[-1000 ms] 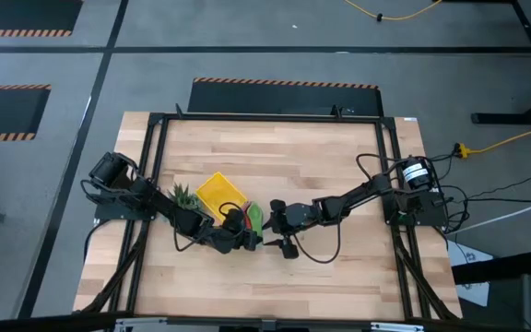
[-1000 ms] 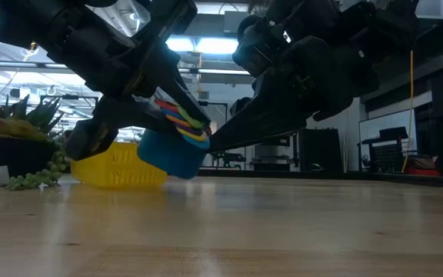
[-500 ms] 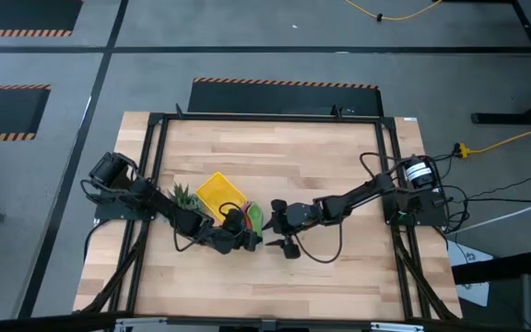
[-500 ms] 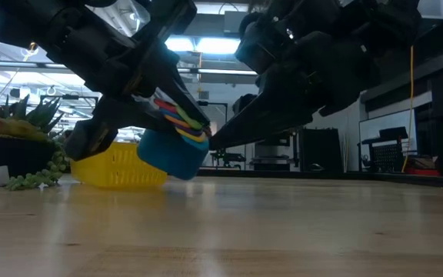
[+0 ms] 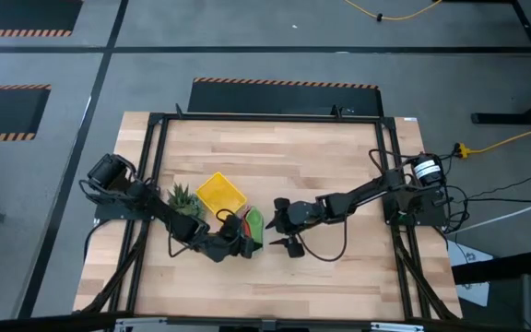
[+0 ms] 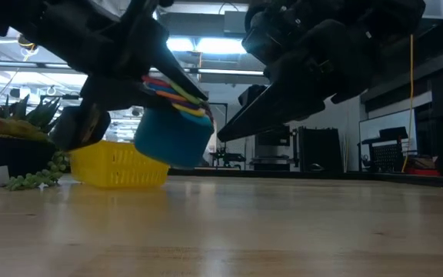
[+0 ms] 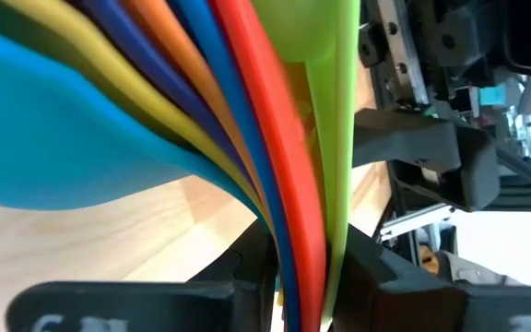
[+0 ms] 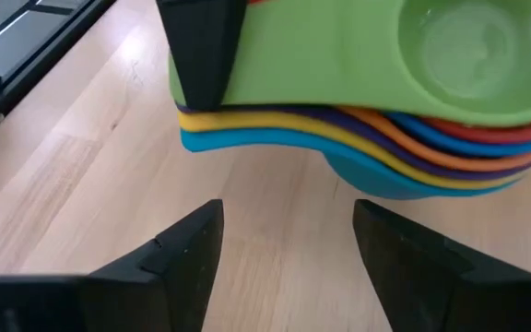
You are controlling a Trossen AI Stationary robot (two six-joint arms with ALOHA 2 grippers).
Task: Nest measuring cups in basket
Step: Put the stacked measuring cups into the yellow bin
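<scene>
The measuring cups (image 6: 171,137) sit nested in one stack, light blue at the bottom and green on top (image 5: 254,221), held by my left gripper (image 5: 241,242) just near and right of the yellow basket (image 5: 219,192). The basket rests flat on the table (image 6: 121,165). My right gripper (image 8: 289,267) is open and faces the stack (image 8: 385,92) from the table's right, with its fingers short of the cups and touching nothing. My left gripper is shut on the stacked flat handles (image 7: 302,212), all layers pinched together between its two fingers (image 7: 247,272). The fingers lie across the handles. The stack is lifted clear of the table, its bowls roughly level, with a dark finger (image 8: 201,46) lying on the green handle.
A small spiky green plant (image 5: 184,196) stands left of the basket, close to my left arm. Bare wood lies toward the table's near edge (image 6: 283,231) and far side (image 5: 275,148). A black frame (image 5: 155,124) borders the tabletop.
My left gripper has moved a little toward the table's near edge and up. It carried the stack higher off the table and brought it from a tilt to nearly level. My right gripper's fingertip, close against the stack before, now stands apart from it.
</scene>
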